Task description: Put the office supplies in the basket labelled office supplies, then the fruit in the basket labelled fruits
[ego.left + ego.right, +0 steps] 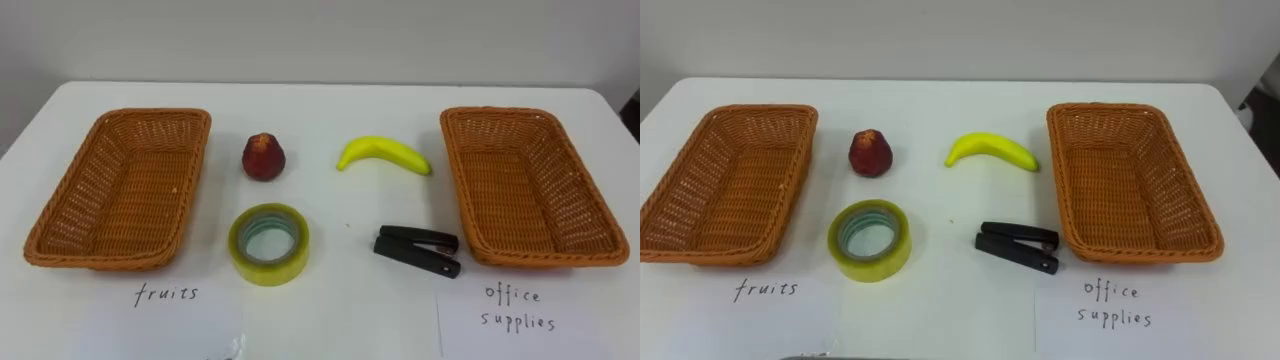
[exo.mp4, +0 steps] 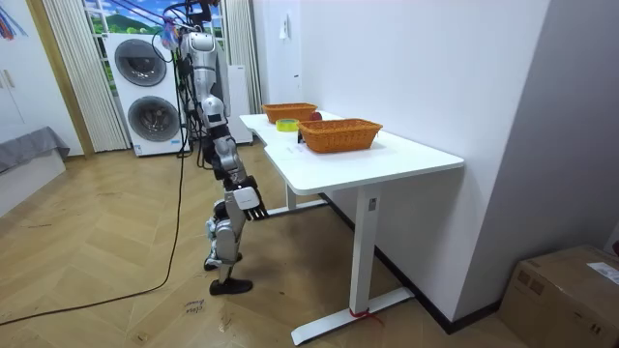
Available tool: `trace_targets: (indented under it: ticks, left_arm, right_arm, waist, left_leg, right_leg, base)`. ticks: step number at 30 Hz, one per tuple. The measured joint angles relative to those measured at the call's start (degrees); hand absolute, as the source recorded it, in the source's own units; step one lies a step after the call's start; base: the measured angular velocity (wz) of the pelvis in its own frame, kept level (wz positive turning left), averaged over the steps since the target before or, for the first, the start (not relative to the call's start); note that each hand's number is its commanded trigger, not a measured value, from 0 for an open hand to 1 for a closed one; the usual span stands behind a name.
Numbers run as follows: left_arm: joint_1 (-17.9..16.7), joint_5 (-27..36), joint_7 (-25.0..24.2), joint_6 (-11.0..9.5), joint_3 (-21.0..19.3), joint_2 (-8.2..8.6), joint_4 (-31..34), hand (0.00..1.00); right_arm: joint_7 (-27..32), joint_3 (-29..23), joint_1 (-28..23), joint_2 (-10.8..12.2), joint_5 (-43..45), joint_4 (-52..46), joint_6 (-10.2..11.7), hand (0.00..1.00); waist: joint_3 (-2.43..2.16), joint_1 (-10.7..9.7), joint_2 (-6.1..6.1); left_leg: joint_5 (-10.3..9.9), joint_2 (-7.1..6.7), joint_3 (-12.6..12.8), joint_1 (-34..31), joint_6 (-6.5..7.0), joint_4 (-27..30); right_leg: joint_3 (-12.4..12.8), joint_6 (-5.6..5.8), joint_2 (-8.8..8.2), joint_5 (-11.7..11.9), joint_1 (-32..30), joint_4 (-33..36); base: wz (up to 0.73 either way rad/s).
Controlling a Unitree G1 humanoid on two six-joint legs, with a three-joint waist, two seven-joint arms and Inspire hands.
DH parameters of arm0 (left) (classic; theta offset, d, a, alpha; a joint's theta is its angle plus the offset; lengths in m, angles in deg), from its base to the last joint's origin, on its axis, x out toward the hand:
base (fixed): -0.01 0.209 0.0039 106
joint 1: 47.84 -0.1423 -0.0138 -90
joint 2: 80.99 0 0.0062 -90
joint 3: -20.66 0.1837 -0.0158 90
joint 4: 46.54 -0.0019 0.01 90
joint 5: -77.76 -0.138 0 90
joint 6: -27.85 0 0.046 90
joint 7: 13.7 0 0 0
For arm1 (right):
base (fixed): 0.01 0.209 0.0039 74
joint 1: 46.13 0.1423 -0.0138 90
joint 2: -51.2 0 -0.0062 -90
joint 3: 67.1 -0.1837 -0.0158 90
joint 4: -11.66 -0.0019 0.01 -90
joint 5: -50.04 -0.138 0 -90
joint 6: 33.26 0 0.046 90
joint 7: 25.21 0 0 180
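On the white table a red pear-like fruit and a yellow banana lie in the back row between two wicker baskets. In front of them are a yellowish tape roll and a black stapler. The left basket has a handwritten "fruits" label before it. The right basket has an "office supplies" label. Both baskets hold nothing. In the room view I stand upright at the table's long side. My right hand hangs open by my hip, below the tabletop.
The table stands against a white wall. Behind me in the room view are two stacked washing machines. A cardboard box sits on the wooden floor at the room view's right.
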Motion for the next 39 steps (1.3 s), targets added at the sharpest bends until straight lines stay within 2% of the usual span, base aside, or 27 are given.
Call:
trace_targets:
  ticks: [4, 11, 19, 25, 31, 34, 37, 39]
  left_arm:
    - [-0.01, -0.5, 0.07, -0.35, -0.13, -0.03, -0.01, 0.0]
    - [0.08, -5.91, 0.31, -0.61, 0.09, -1.01, -0.01, 0.0]
    - [-0.88, -5.98, 1.57, -0.97, 1.0, -0.89, 0.04, 0.0]
    - [-1.69, -6.15, 1.64, -0.87, -0.09, -0.97, 0.09, 0.0]
    - [-1.99, -6.19, 1.61, 0.97, -1.35, -1.05, -0.03, 0.0]
    - [-2.11, -6.33, 1.6, 1.73, -2.36, -1.07, -0.05, 0.0]
    - [-2.29, -8.04, 1.61, 2.04, -4.09, -1.09, -0.29, 0.0]
    - [-2.95, -8.59, 1.63, 2.07, -4.49, -1.21, 0.38, 0.0]
  right_arm:
    - [0.0, 0.15, 0.09, -0.01, 0.04, 0.02, 0.05, 0.0]
    - [0.05, 0.27, 0.15, -0.02, -0.75, 0.23, -0.17, 0.0]
    - [0.8, 1.26, -0.09, 0.26, -5.81, 1.41, -0.16, 0.0]
    - [1.65, 0.75, -1.12, 0.31, -9.94, 2.47, -0.28, 0.0]
    - [3.92, -2.77, -2.36, 0.2, -11.94, 2.54, -2.55, 0.0]
    - [4.6, -5.02, -2.35, 0.12, -12.09, 2.58, -2.93, 0.0]
    - [5.46, -9.61, -2.18, 0.07, -12.53, 2.55, -3.38, 0.0]
    - [7.11, -12.34, -2.03, -0.09, -16.05, 1.7, -3.52, 0.0]
  waist:
    - [0.03, 0.03, -0.03]
    - [0.16, -0.12, -0.74]
    - [0.16, -0.15, -0.76]
    - [0.14, -0.15, -1.11]
    - [0.16, -0.44, -1.25]
    - [0.16, -1.4, -1.17]
    - [0.17, -2.71, -1.17]
    - [0.14, -3.42, -1.25]
  left_leg:
    - [0.0, 0.0, 0.1, 0.02, 0.0, 0.0]
    - [0.0, 0.0, 0.11, 0.14, 0.0, 0.07]
    - [0.0, 0.02, -0.12, 0.49, 0.0, -0.08]
    - [0.0, -0.03, -0.05, 1.14, 0.0, -0.49]
    - [0.0, -0.13, 0.01, 1.93, 0.0, -0.9]
    - [0.0, -0.15, 0.07, 1.88, 0.0, -0.9]
    - [0.0, -0.16, 0.1, 1.92, 0.0, -0.89]
    - [0.0, -0.16, 0.14, 1.9, 0.0, -0.89]
  right_leg:
    - [-0.19, 0.0, -0.02, 0.0, 0.24, -0.02]
    - [-0.82, 0.01, -0.12, -0.01, 0.42, -0.07]
    - [-0.69, 0.02, -0.04, -0.02, 0.57, -0.09]
    - [0.0, 0.04, 0.09, -0.01, 1.04, -0.71]
    - [0.2, 0.12, 0.09, -0.02, 1.81, -0.84]
    - [0.19, 0.14, 0.07, -0.04, 1.81, -0.85]
    - [0.12, 0.17, 0.06, -0.07, 1.78, -0.8]
    - [0.16, 0.19, 0.05, -0.1, 1.67, -0.73]
  base:
    - [0.01]
    - [0.04]
    - [0.0]
    - [-0.05]
    - [0.0]
    - [0.0]
    - [0.0]
    - [0.0]
